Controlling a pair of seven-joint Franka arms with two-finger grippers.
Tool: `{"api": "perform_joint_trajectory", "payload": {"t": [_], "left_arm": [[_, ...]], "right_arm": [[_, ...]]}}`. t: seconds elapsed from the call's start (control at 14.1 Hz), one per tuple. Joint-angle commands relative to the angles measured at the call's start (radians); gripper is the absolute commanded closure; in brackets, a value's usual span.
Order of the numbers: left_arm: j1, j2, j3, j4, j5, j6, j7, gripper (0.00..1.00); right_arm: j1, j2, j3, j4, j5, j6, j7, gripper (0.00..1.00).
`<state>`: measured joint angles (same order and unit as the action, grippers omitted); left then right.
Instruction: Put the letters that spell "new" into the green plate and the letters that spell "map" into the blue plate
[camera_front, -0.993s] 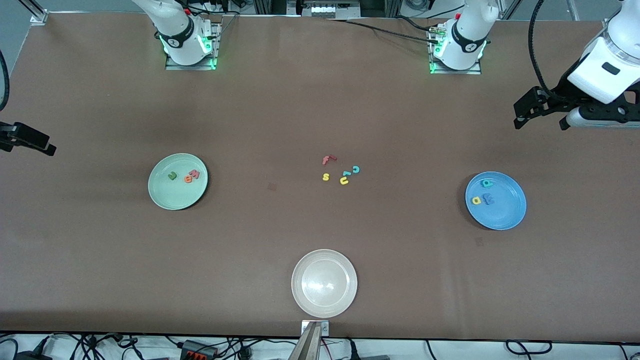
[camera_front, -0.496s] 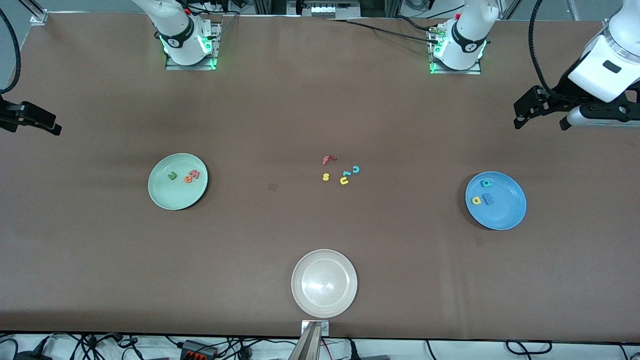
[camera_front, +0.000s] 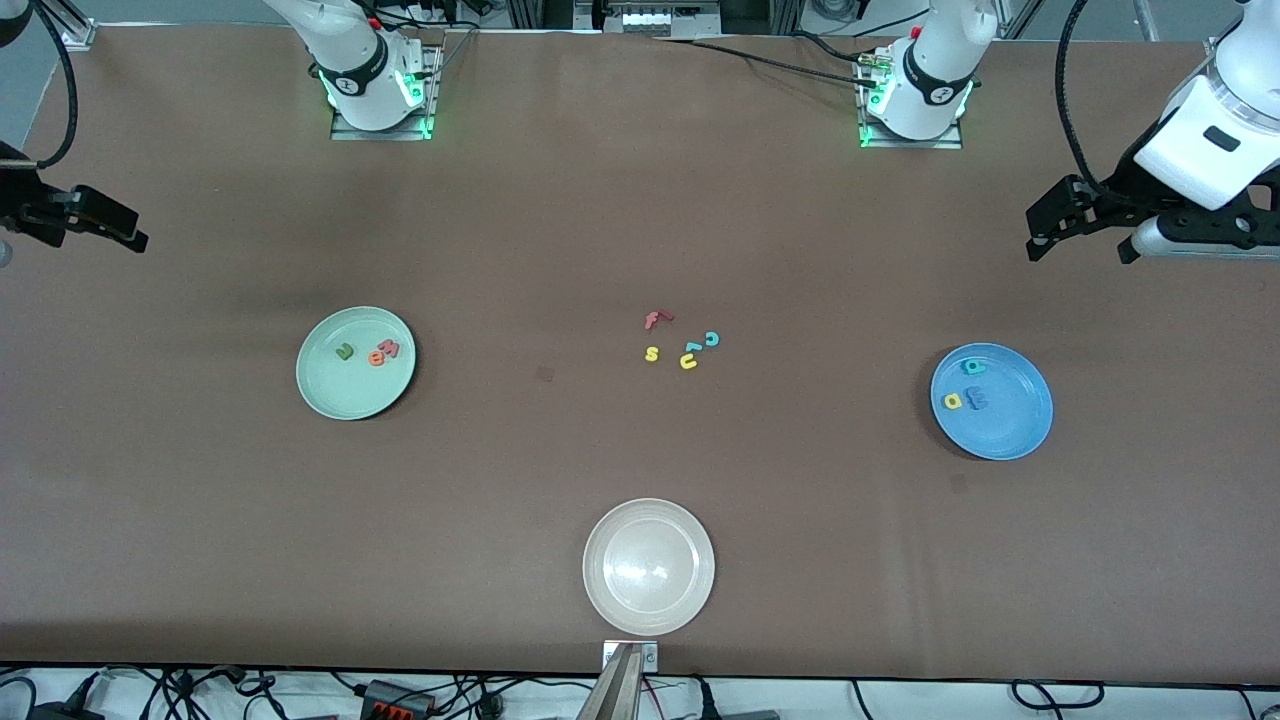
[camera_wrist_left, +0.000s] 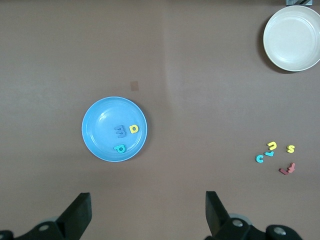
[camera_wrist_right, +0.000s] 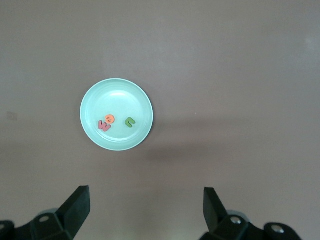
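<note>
Right gripper (camera_front: 95, 222) has shifted inward along the table edge at the right arm's end since a second ago; left gripper (camera_front: 1062, 217) barely moved. Both hang in the air with jaws spread wide, holding nothing. Plates: three, all round with shallow rims. Green plate (camera_front: 356, 362) carries three foam letters: green n (camera_front: 345, 351), orange e (camera_front: 377, 357), pinkish-red w (camera_front: 390, 348), the e and w touching. Blue plate (camera_front: 992, 401) carries three: teal p (camera_front: 973, 366), yellow a (camera_front: 952, 401), blue m (camera_front: 978, 399), the a and m side by side. Cream-white plate (camera_front: 649, 566) sits nearest the front camera, glossy. Six loose letters are clustered mid-table between the two coloured plates: red f (camera_front: 656, 319), a second red one, yellow s (camera_front: 652, 353), yellow u (camera_front: 688, 362), teal c (camera_front: 712, 338), and one small light-blue piece (camera_front: 692, 347) touching the u. Table (camera_front: 640, 200) has a matte brown surface.
</note>
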<state>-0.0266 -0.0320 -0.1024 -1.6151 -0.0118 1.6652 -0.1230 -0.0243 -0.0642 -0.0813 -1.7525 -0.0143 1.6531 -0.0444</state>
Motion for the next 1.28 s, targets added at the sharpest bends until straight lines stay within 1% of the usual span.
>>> {"api": "perform_joint_trajectory", "payload": {"t": [0.0, 0.71, 0.85, 1.21], "left_arm": [[0.001, 0.011, 0.003, 0.029, -0.023, -0.013, 0.023, 0.00], [-0.004, 0.023, 0.000, 0.030, -0.020, -0.013, 0.017, 0.00], [-0.012, 0.024, 0.001, 0.063, -0.020, -0.016, 0.023, 0.00], [-0.016, 0.027, 0.001, 0.067, -0.019, -0.015, 0.017, 0.00]], "right_arm": [[-0.005, -0.037, 0.006, -0.035, -0.016, -0.003, -0.014, 0.00], [-0.005, -0.037, 0.006, -0.032, -0.016, -0.003, -0.015, 0.00], [-0.006, -0.037, 0.005, -0.032, -0.016, -0.006, -0.017, 0.00], [-0.009, -0.032, 0.005, -0.035, -0.016, -0.004, -0.017, 0.00]]}}
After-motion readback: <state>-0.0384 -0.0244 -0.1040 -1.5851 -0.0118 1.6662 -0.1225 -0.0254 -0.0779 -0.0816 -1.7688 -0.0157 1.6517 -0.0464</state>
